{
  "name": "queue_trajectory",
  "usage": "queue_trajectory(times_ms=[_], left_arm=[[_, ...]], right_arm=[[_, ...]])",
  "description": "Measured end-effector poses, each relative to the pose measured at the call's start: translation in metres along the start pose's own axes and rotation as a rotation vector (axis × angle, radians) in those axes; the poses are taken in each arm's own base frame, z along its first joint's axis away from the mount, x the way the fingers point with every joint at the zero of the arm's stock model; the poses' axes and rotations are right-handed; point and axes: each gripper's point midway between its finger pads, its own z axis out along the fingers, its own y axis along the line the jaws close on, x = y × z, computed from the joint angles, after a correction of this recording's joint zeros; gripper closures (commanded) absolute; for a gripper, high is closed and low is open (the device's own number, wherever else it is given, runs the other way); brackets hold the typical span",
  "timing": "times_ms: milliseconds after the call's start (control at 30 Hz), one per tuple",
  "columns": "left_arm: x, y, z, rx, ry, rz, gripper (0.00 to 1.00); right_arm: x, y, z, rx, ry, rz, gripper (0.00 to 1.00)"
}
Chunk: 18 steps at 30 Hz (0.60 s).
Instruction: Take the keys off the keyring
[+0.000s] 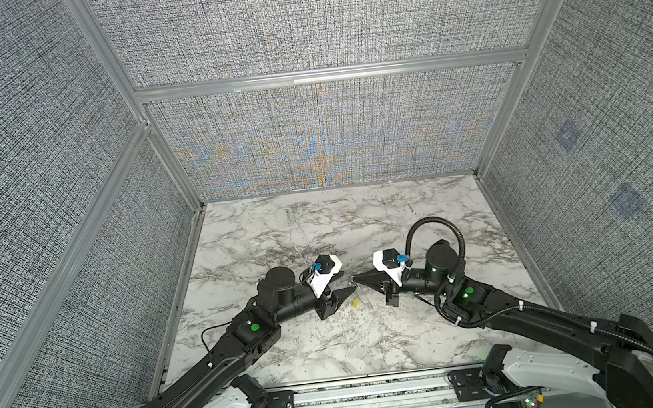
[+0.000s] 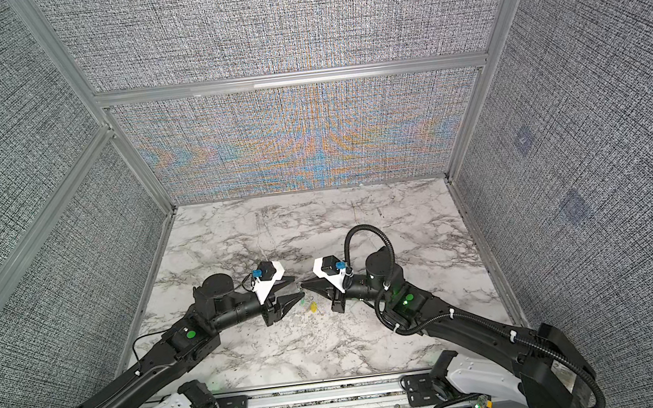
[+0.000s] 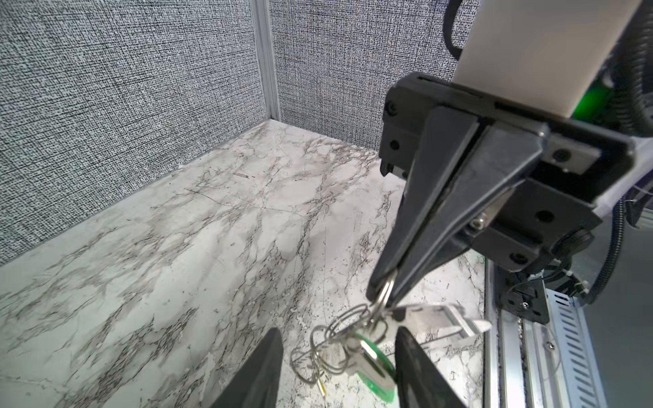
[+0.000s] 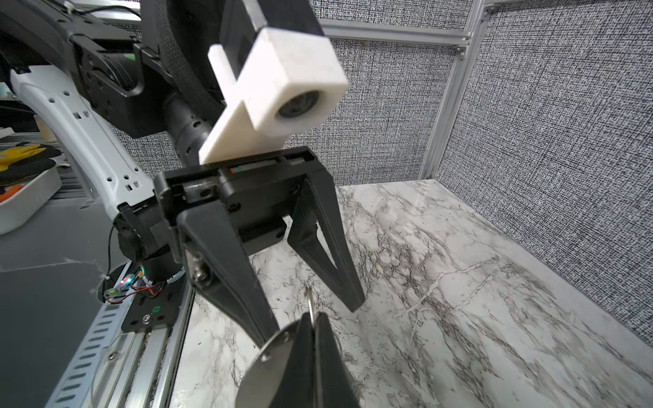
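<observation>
Yellow-tagged key [image 1: 355, 302]: just on the near side of the tip of the right gripper [image 3: 383, 293]; hanging or resting, cannot tell.

Green-tagged key [image 3: 376, 356]: beneath that tip, between the fingers [image 3: 268, 360] of the left gripper [image 3: 337, 356], which stand apart astride it. Its long axis appears to run along the left gripper's line of reach.

Right gripper: jaws together, clamped on a wire ring [image 3: 387, 287] of the keyring [image 3: 436, 318], which dangles beside its tip.

The left gripper is the nearer tool.

Lower middle of a top view, the yellow-tagged key [image 1: 355, 302] is showing you only a speck; wire rings [image 3: 332, 339] are blurring.
</observation>
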Motion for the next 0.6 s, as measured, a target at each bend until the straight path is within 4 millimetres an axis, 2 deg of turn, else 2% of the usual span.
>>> queue_trajectory(times_ms=[233,467,600], left_arm=[[0.004,-0.004,0.002,0.022,-0.003,0.006,0.48],[0.006,0.011,-0.008,-0.092,-0.021,0.03,0.46],[0.005,0.02,-0.011,-0.145,-0.036,0.036,0.45]], right_arm=[[-0.006,0.0,-0.001,0.002,-0.011,-0.005,1.0],[-0.01,-0.018,0.0,0.108,0.047,-0.001,1.0],[-0.005,-0.019,0.002,0.172,0.097,0.011,1.0]])
